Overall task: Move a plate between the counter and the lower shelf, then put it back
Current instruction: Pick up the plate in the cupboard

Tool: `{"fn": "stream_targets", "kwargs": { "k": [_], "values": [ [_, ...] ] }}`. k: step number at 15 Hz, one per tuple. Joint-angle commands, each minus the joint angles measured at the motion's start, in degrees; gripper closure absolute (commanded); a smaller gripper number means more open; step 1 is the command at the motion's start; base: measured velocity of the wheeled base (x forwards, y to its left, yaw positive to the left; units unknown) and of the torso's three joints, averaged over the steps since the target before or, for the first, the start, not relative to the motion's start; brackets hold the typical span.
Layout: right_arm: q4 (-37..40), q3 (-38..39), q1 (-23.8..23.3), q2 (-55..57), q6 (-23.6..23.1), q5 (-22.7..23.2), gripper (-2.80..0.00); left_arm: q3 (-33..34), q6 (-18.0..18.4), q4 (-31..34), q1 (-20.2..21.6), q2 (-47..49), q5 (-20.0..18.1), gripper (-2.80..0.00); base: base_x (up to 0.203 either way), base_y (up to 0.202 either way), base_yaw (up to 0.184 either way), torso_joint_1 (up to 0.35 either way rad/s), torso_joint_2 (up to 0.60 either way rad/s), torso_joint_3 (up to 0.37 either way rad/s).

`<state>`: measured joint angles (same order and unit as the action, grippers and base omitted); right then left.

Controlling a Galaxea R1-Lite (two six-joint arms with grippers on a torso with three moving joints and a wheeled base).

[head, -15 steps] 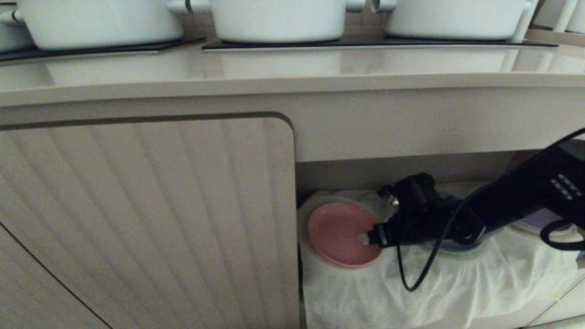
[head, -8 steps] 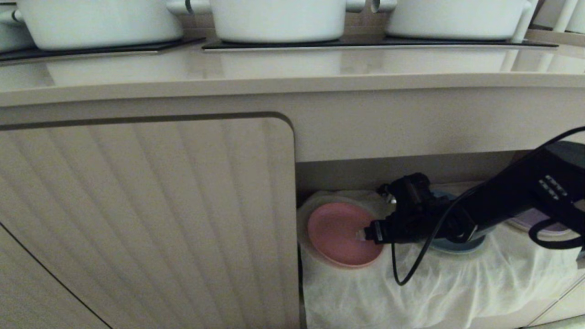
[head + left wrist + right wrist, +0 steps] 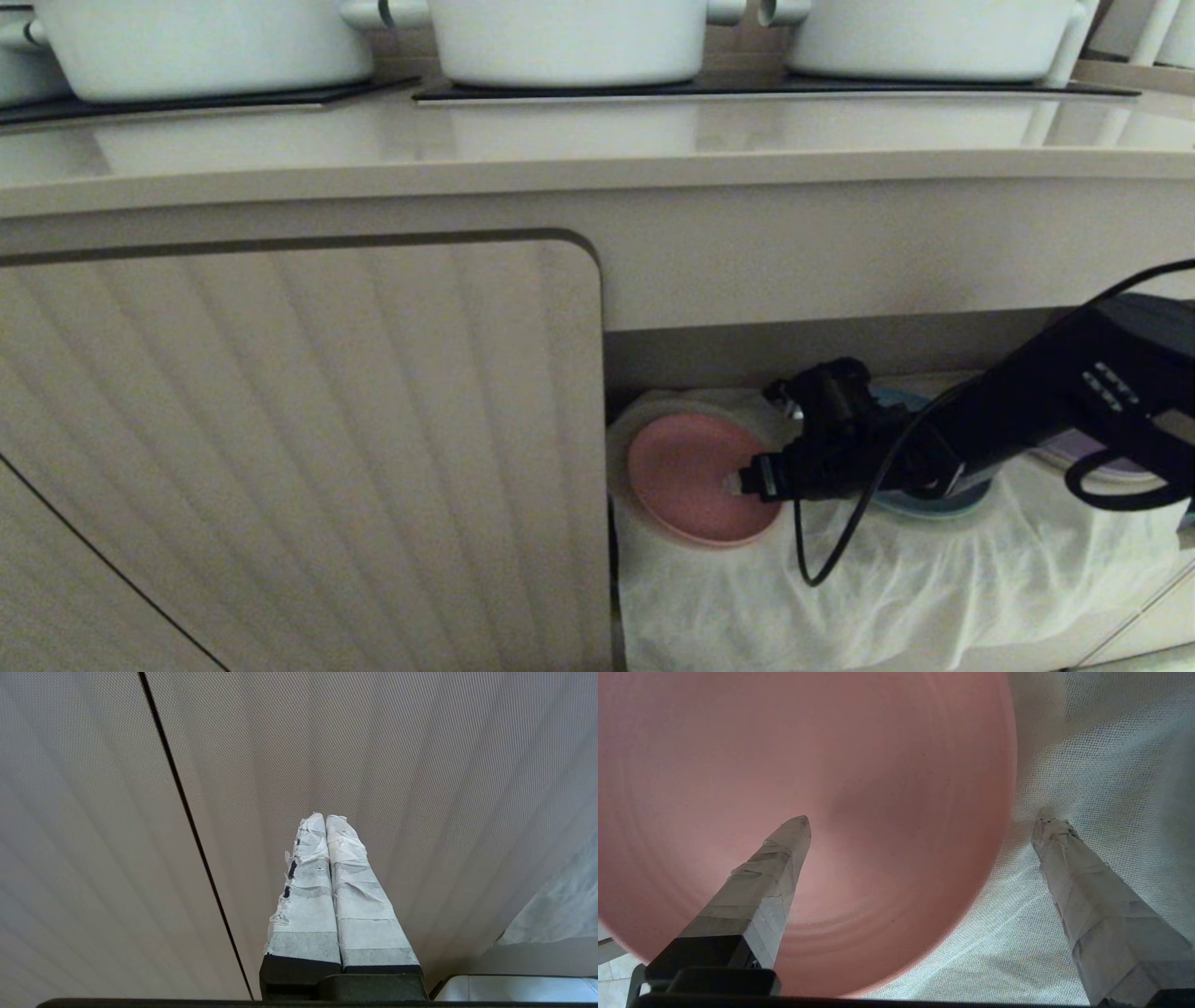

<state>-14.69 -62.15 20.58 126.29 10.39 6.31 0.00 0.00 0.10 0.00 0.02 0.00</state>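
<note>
The right gripper (image 3: 747, 483) reaches into the lower shelf (image 3: 822, 350) with its jaws spread wide and nothing clamped between them. The plate (image 3: 686, 476) lies on the white cloth (image 3: 896, 579), directly ahead of and under the fingertips. In the right wrist view one taped finger (image 3: 780, 858) sits over the plate's (image 3: 808, 788) pink face, while the other finger (image 3: 1064, 849) stands past the rim, over the cloth (image 3: 1101, 765); the rim runs between them. A blue plate (image 3: 924, 504) sits behind the gripper, under the wrist.

Compared with a second ago, the gripper has crept slightly further over the plate, which has not moved.

The left gripper (image 3: 325, 821) is parked with its fingers pressed together, facing the ribbed cabinet door (image 3: 420, 765).
</note>
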Motion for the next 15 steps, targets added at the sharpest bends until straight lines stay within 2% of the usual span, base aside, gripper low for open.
{"fn": "stream_targets", "kwargs": {
  "k": [1,2,3,15],
  "values": [
    [0.0,0.0,0.0,0.2,0.1,0.1,-2.8,0.0,0.0,0.0,0.0,0.0,0.0,0.0,0.0,0.0,0.0,0.0,0.0,0.0],
    [-0.1,0.0,0.0,0.2,0.0,0.1,-2.8,0.0,0.0,0.0,0.0,0.0,0.0,0.0,0.0,0.0,0.0,0.0,0.0,0.0],
    [-0.1,0.0,0.0,0.3,0.1,0.1,0.0,0.0,0.0,0.0,0.0,0.0,0.0,0.0,0.0,0.0,0.0,0.0,0.0,0.0],
    [-0.1,0.4,0.0,0.5,0.0,-1.1,0.0,0.0,0.0,0.0,0.0,0.0,0.0,0.0,0.0,0.0,0.0,0.0,0.0,0.0]
  ]
}}
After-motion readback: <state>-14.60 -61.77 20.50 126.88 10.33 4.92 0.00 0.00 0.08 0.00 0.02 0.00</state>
